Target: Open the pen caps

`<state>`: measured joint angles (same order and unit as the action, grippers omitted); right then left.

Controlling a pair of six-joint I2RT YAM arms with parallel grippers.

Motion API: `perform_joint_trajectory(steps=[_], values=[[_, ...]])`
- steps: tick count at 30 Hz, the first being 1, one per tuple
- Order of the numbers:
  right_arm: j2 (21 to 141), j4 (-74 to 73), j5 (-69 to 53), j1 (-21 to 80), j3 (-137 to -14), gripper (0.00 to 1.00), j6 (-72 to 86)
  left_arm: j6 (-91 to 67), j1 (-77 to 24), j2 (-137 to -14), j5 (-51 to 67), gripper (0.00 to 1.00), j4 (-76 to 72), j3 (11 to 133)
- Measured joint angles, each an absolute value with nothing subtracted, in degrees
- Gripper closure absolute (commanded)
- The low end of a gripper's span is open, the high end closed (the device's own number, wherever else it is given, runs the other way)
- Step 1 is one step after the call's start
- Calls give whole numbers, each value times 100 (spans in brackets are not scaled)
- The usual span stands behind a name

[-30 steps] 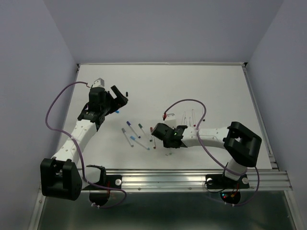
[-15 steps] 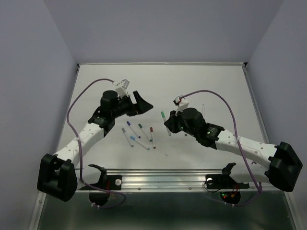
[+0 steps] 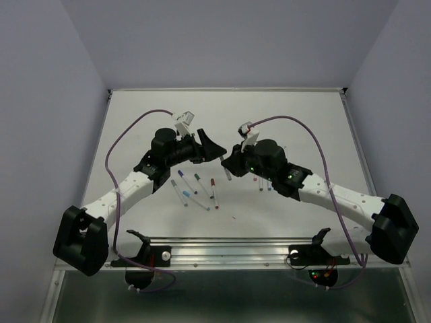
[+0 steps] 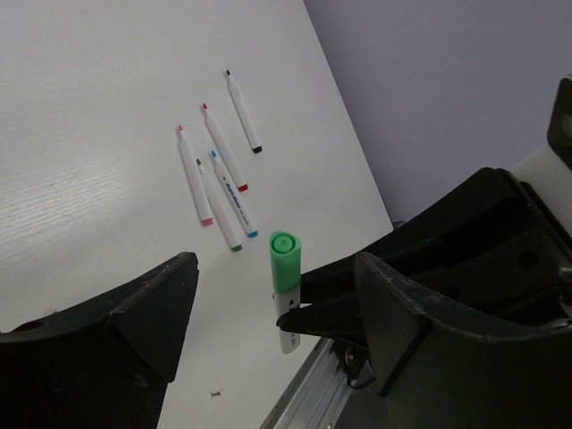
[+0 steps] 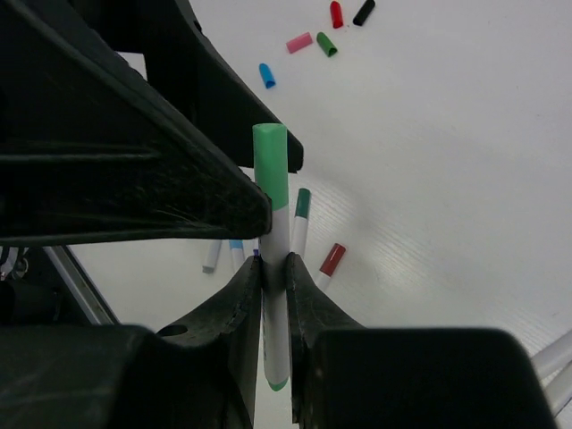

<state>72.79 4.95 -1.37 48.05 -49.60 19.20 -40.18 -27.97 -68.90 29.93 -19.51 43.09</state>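
Right wrist view: right jaws pinch the green-capped pen (image 5: 276, 246), its cap (image 5: 271, 165) seemingly between wide left jaws.

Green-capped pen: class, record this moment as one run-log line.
right end effector: shut on green-capped pen | green cap: on | left end effector: open around cap | loose caps: on table

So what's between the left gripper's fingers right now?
A green cap, on the pen held in the right gripper. The left gripper stands open around it, not closed. The left wrist view shows this.
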Motion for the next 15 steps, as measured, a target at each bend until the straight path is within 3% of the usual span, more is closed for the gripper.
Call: perform_joint_trajectory(steps=[4,15], values=[[7369,574,-357,4801,-5105,99,1925,-4130,-2856,-7135,2974,40,-2058,4311],[7474,690,-585,4759,-5157,99,1946,-4289,-2926,-7199,2805,41,-2169,4311]])
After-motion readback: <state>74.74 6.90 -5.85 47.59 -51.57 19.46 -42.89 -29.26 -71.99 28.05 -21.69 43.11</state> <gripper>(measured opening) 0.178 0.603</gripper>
